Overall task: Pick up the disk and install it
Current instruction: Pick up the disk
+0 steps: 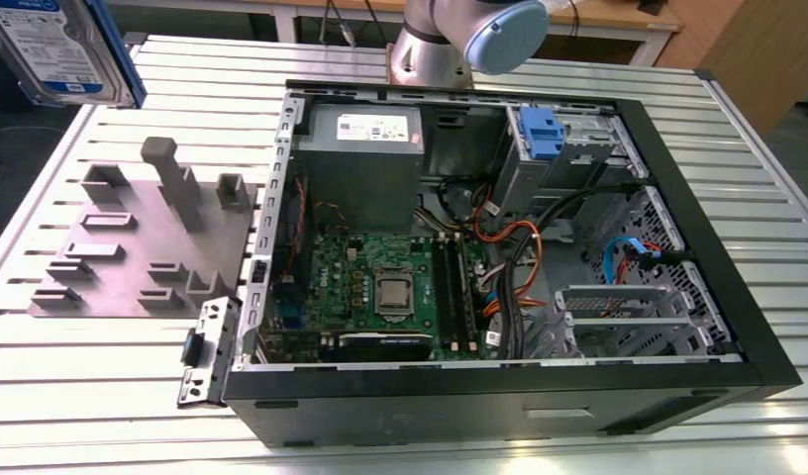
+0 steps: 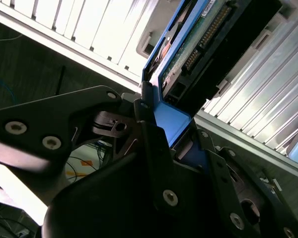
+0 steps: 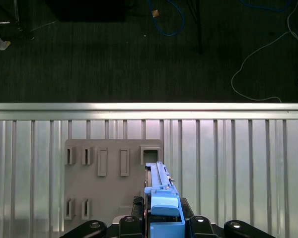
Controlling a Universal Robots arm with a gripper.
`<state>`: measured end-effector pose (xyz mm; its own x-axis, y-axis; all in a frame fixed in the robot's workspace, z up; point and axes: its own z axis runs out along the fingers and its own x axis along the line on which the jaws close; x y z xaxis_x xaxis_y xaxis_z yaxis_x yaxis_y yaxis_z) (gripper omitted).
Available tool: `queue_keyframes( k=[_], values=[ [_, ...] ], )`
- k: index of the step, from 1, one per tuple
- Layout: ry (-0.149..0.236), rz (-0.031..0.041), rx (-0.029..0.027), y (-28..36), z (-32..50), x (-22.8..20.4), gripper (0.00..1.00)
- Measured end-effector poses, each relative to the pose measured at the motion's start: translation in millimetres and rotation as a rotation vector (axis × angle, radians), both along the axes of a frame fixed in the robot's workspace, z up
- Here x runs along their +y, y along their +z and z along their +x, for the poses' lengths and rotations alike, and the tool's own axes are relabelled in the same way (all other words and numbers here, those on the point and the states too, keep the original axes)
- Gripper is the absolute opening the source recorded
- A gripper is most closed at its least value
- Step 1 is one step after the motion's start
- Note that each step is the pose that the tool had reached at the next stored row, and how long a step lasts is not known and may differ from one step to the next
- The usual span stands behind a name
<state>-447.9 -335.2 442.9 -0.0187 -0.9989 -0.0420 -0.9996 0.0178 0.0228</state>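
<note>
The disk (image 1: 60,49) clamped edge-on in the tool (image 3: 164,220).
It hangs above the grey slotted plate (image 3: 104,183) near the table (image 3: 238,163) edge.

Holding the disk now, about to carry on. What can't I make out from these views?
- Exterior view: the disk is cut off by the top and left edges.
- Exterior view: the inside of the drive cage is hidden by its own wall and the blue bracket.
- First wrist view: the disk shows edge-on, so its faces are hidden, and the bottom edge cuts off its near end.
</note>
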Motion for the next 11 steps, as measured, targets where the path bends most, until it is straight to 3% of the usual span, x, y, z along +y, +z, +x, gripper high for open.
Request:
queue_keyframes(
  k=[11],
  values=[
    [0.000,-0.0001,0.0001,2.9,0.0,1.5,0.37]
  ],
)
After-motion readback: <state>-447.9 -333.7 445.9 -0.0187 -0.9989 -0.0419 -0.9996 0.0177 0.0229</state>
